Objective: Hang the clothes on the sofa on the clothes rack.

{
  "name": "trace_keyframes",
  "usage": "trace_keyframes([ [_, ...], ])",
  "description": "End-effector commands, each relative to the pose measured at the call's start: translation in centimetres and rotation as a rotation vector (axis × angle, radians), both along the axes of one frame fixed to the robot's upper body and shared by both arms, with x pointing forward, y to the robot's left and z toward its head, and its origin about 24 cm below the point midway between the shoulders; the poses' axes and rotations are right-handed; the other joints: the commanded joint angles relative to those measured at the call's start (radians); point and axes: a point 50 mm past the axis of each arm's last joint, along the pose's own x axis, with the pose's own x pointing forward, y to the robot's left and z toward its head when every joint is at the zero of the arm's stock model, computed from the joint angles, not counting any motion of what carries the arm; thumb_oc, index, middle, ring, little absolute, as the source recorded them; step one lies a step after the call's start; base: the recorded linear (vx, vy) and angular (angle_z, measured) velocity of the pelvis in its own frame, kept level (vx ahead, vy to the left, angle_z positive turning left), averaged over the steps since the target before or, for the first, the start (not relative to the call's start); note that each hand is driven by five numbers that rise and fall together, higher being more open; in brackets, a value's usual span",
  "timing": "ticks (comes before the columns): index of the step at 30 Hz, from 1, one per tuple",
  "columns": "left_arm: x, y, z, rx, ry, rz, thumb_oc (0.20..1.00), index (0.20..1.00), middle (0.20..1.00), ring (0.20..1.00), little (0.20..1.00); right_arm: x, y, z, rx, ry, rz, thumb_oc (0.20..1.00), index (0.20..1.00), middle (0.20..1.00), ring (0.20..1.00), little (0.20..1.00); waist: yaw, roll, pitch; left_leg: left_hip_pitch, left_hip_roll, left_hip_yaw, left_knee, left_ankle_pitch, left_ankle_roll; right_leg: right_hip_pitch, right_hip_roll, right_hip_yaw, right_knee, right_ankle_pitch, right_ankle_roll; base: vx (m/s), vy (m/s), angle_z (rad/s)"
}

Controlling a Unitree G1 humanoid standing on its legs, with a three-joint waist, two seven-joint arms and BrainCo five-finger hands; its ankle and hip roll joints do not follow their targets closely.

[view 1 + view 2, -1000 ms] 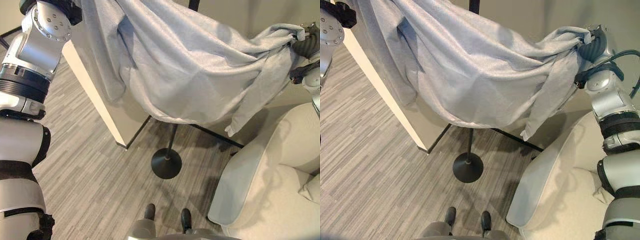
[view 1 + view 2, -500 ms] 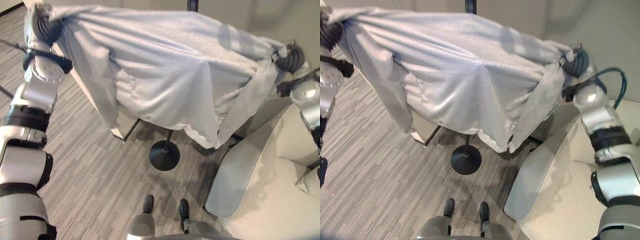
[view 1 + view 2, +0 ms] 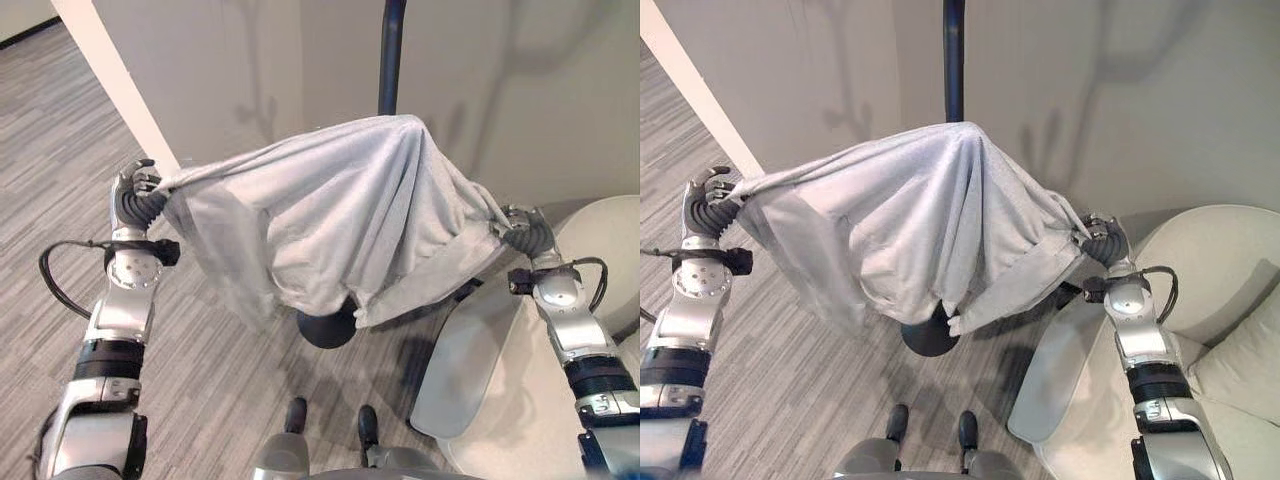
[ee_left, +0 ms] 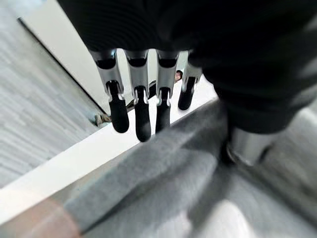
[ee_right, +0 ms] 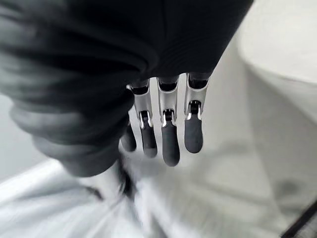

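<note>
Both hands sit near you, spread wide, w/ the grey garment (image 3: pixel 340 215) stretched between them. Your left hand (image 3: pixel 137 190) has its fingers opening at the garment's left edge; the left wrist view shows the fingers (image 4: pixel 141 114) bent above the cloth, w/ cloth drawn taut past the thumb side. Your right hand (image 3: pixel 1102 240) holds the right edge, cloth bunched at it; its wrist view shows fingers (image 5: pixel 168 139) over pale fabric, so I read it as opening too. That wide hold keeps the garment open like a tent.

Farther out, the mid of the garment is draped over the clothes rack (image 3: pixel 954 60), peak at the pole, hem hanging over the rack's base (image 3: pixel 325 328). Sofa (image 3: pixel 1220 300) is at right. Looks ready to let go.
</note>
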Motion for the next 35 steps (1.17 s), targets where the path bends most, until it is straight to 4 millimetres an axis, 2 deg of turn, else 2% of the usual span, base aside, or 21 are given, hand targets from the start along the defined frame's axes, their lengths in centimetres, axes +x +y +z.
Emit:
trace_keyframes([
  [1,-0.8,0.5,-0.4,-0.091,-0.041,-0.018,1.0,1.0,1.0,1.0,1.0,-1.3,-2.0,1.4,-0.039,-0.079,-0.047,1.0,1.0,1.0,1.0,1.0,0.001,0.038,-0.128,0.002,0.016,-0.027,0.0,-0.062,0.01,-0.009,-0.059,-0.052,0.012,0.006,-0.016,0.03,0.013,-0.01],
  [2,-0.9,0.5,-0.5,-0.092,-0.039,-0.018,1.0,1.0,1.0,1.0,1.0,-1.3,-2.0,1.4,-0.04,-0.077,-0.046,1.0,1.0,1.0,1.0,1.0,0.001,0.039,-0.131,0.001,0.016,-0.027,0.0,-0.063,0.01,-0.009,-0.059,-0.052,0.012,0.006,-0.016,0.05,0.027,-0.03],
  [4,-3.7,1.4,-3.9,-0.202,0.013,0.034,1.0,1.0,1.0,1.0,1.0,-3.7,-4.0,1.2,-0.009,-0.116,-0.159,1.0,1.0,1.0,1.0,1.0,-0.004,0.049,-0.152,0.001,0.017,-0.026,0.0,-0.059,0.01,-0.012,-0.06,-0.053,0.012,0.01,-0.011,0.06,0.049,0.0],
  [7,-6.5,2.9,-6.7,-0.3,0.068,0.114,1.0,1.0,1.0,1.0,1.0,-6.1,-6.7,0.8,-0.009,-0.108,-0.283,1.0,1.0,1.0,1.0,1.0,-0.013,0.06,-0.16,-0.003,0.019,-0.023,0.0,-0.055,0.009,-0.014,-0.06,-0.056,0.01,0.011,-0.006,0.03,0.045,0.01],
  [9,-7.8,3.4,-7.6,-0.325,0.088,0.136,1.0,1.0,1.0,1.0,1.0,-7.4,-8.1,0.4,-0.022,-0.079,-0.347,1.0,1.0,1.0,1.0,1.0,-0.017,0.064,-0.165,-0.006,0.019,-0.023,0.0,-0.053,0.009,-0.014,-0.06,-0.058,0.009,0.01,-0.004,0.0,0.0,0.0],
  [11,-9.8,4.3,-9.2,-0.354,0.135,0.194,1.0,1.0,1.0,1.0,1.0,-9.6,-10.0,-0.4,-0.034,-0.035,-0.439,1.0,1.0,1.0,1.0,1.0,-0.021,0.068,-0.169,-0.009,0.019,-0.023,0.0,-0.052,0.009,-0.016,-0.061,-0.059,0.007,0.011,0.0,0.02,0.026,0.03],
  [12,-12.1,4.8,-11.1,-0.442,0.16,0.255,1.0,1.0,1.0,1.0,1.0,-12.4,-12.2,-1.0,-0.079,0.033,-0.542,1.0,1.0,1.0,1.0,1.0,-0.026,0.073,-0.173,-0.014,0.021,-0.022,0.0,-0.051,0.01,-0.017,-0.061,-0.061,0.005,0.01,0.004,0.04,0.039,0.09],
  [13,-12.1,4.8,-11.1,-0.442,0.16,0.255,1.0,1.0,1.0,1.0,1.0,-12.4,-12.2,-1.0,-0.079,0.033,-0.542,1.0,1.0,1.0,1.0,1.0,-0.026,0.074,-0.174,-0.015,0.021,-0.022,0.0,-0.052,0.01,-0.017,-0.061,-0.061,0.005,0.01,0.004,0.03,0.036,0.1],
  [16,-15.7,4.9,-15.0,-0.537,0.286,0.347,1.0,1.0,1.0,1.0,1.0,-16.4,-14.7,-2.8,-0.086,0.15,-0.691,1.0,1.0,1.0,1.0,1.0,-0.032,0.079,-0.178,-0.02,0.023,-0.019,0.0,-0.051,0.011,-0.021,-0.063,-0.065,0.004,0.01,0.01,0.01,0.03,0.02],
  [17,-17.8,4.5,-17.4,-0.587,0.38,0.39,1.0,1.0,1.0,1.0,1.0,-18.8,-15.7,-4.6,-0.075,0.254,-0.763,1.0,1.0,1.0,1.0,1.0,-0.034,0.08,-0.176,-0.024,0.024,-0.016,0.0,-0.049,0.011,-0.024,-0.065,-0.068,0.003,0.009,0.014,0.0,0.0,0.0],
  [19,-18.6,4.2,-18.5,-0.618,0.421,0.408,1.0,1.0,1.0,1.0,1.0,-20.0,-16.2,-5.6,-0.059,0.31,-0.801,1.0,1.0,1.0,1.0,1.0,-0.033,0.081,-0.177,-0.027,0.025,-0.015,0.0,-0.047,0.011,-0.026,-0.066,-0.068,0.003,0.009,0.015,0.0,0.0,0.0],
  [20,-19.8,3.2,-20.6,-0.688,0.506,0.424,1.0,1.0,1.0,1.0,1.0,-21.7,-16.4,-7.6,-0.021,0.419,-0.833,1.0,1.0,1.0,1.0,1.0,-0.036,0.078,-0.177,-0.031,0.026,-0.014,0.0,-0.042,0.009,-0.027,-0.067,-0.066,0.002,0.01,0.019,0.0,0.0,0.0],
  [22,-20.7,2.6,-21.7,-0.71,0.563,0.428,1.0,1.0,1.0,1.0,1.0,-22.3,-16.2,-8.6,0.015,0.452,-0.842,1.0,1.0,1.0,1.0,1.0,-0.036,0.077,-0.177,-0.033,0.027,-0.013,0.0,-0.041,0.009,-0.029,-0.067,-0.066,0.002,0.012,0.019,0.0,0.0,0.0],
  [24,-21.6,0.7,-24.0,-0.719,0.733,0.379,1.0,1.0,1.0,1.0,1.0,-23.9,-14.6,-12.2,0.164,0.545,-0.868,1.0,1.0,1.0,1.0,1.0,-0.038,0.071,-0.177,-0.037,0.027,-0.013,0.0,-0.04,0.008,-0.032,-0.069,-0.068,0.002,0.014,0.019,0.0,-0.005,-0.02],
  [26,-21.6,-0.9,-25.2,-0.701,0.852,0.306,1.0,1.0,1.0,1.0,1.0,-25.3,-10.8,-17.0,0.359,0.696,-0.834,1.0,1.0,1.0,1.0,1.0,-0.034,0.06,-0.173,-0.039,0.026,-0.013,0.0,-0.043,0.007,-0.039,-0.069,-0.066,0.004,0.02,0.013,0.0,0.0,0.0],
  [27,-21.6,-0.9,-25.2,-0.701,0.852,0.306,1.0,1.0,1.0,1.0,1.0,-25.3,-10.8,-17.0,0.359,0.695,-0.834,1.0,1.0,1.0,1.0,1.0,-0.034,0.06,-0.172,-0.039,0.026,-0.012,0.0,-0.043,0.007,-0.039,-0.069,-0.065,0.004,0.02,0.013,0.0,0.0,0.0],
  [28,-21.5,-1.7,-25.8,-0.682,0.915,0.263,1.0,1.0,1.0,1.0,1.0,-25.9,-8.1,-19.3,0.465,0.777,-0.801,1.0,1.0,1.0,1.0,1.0,-0.03,0.053,-0.172,-0.04,0.025,-0.015,0.0,-0.045,0.007,-0.042,-0.069,-0.063,0.005,0.022,0.008,0.0,0.0,0.0],
  [30,-21.6,-2.1,-26.2,-0.687,0.942,0.248,1.0,1.0,1.0,1.0,1.0,-26.5,-6.9,-20.2,0.516,0.816,-0.798,1.0,1.0,1.0,1.0,1.0,-0.029,0.05,-0.173,-0.04,0.025,-0.016,0.0,-0.046,0.007,-0.043,-0.068,-0.061,0.007,0.023,0.006,0.0,0.0,0.0],
  [32,-21.8,-2.8,-26.8,-0.69,0.995,0.228,1.0,1.0,1.0,1.0,1.0,-27.4,-4.3,-21.9,0.603,0.883,-0.774,1.0,1.0,1.0,1.0,1.0,-0.028,0.047,-0.175,-0.039,0.025,-0.018,0.0,-0.048,0.007,-0.047,-0.066,-0.059,0.01,0.023,0.003,0.0,0.0,0.0],
  [33,-21.8,-3.2,-27.2,-0.689,1.028,0.211,1.0,1.0,1.0,1.0,1.0,-28.0,-1.9,-23.1,0.648,0.959,-0.72,1.0,1.0,1.0,1.0,1.0,-0.028,0.046,-0.18,-0.038,0.025,-0.018,0.0,-0.049,0.007,-0.05,-0.065,-0.055,0.012,0.023,-0.001,0.0,0.0,0.0],
  [35,-21.8,-3.3,-27.3,-0.695,1.036,0.211,1.0,1.0,1.0,1.0,1.0,-28.1,-1.2,-23.4,0.668,0.972,-0.705,1.0,1.0,1.0,1.0,1.0,-0.029,0.046,-0.182,-0.038,0.025,-0.019,0.0,-0.049,0.006,-0.051,-0.065,-0.054,0.014,0.024,-0.003,0.0,0.0,0.0],
])
